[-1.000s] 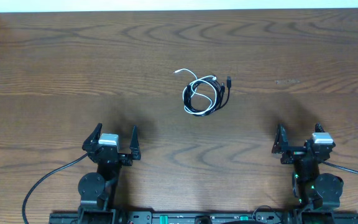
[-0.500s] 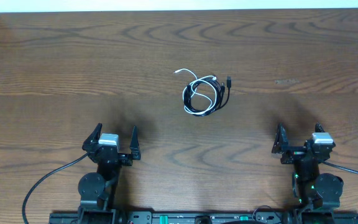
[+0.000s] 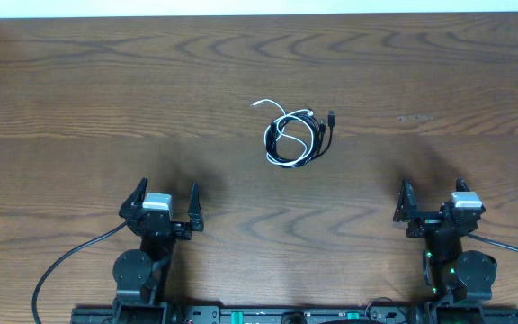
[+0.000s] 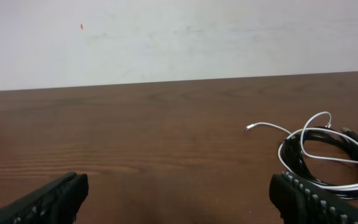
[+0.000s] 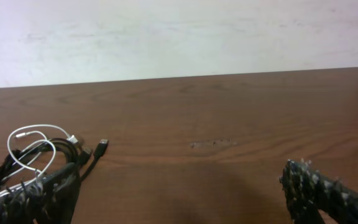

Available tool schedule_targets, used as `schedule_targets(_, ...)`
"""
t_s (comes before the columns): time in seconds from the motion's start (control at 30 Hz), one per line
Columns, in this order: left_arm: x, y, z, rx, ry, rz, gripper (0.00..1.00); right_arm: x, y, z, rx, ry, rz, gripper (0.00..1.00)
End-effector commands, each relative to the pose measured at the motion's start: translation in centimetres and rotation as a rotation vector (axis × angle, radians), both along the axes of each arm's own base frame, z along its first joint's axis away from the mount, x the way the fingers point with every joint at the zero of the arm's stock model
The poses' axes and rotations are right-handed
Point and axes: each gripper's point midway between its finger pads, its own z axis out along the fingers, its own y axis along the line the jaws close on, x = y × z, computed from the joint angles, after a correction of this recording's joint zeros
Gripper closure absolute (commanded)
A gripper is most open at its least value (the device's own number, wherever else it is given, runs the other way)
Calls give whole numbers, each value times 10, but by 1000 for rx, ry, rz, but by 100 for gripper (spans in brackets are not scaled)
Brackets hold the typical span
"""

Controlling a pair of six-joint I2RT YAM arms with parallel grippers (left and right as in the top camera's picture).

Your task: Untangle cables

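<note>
The cables lie in one small tangle on the wooden table (image 3: 106, 90), midway between the arms and farther out. A thin white cable (image 3: 271, 106) trails its free end to the upper left, and black cables (image 3: 314, 137) coil through it with a black plug (image 3: 331, 117) at the right. My left gripper (image 3: 166, 189) is open near the front edge, well short of the tangle. My right gripper (image 3: 432, 189) is open too and holds nothing. In the left wrist view the white cable (image 4: 272, 124) and black loops (image 4: 289, 158) lie ahead to the right of the left gripper (image 4: 179, 199). In the right wrist view the white cable (image 5: 39, 126) and plug (image 5: 102, 146) lie ahead to the left of the right gripper (image 5: 179, 193).
Thick black cords run from the robot bases at the left (image 3: 70, 256) and right (image 3: 511, 247). A pale wall (image 4: 179, 37) stands behind the table's far edge. A faint scuff (image 3: 414, 117) marks the wood right of the tangle.
</note>
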Motion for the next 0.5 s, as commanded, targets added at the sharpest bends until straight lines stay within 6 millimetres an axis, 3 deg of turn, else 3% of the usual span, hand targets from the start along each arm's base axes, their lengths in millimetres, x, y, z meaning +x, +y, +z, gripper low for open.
schedule_targets(0.0,-1,-2,-14,8,47,-13,2,0,-2,-1,4,1,-10,1)
schedule_targets(0.47,-1,-2,-14,8,47,-13,2,0,-1,-1,7,1,-2,1)
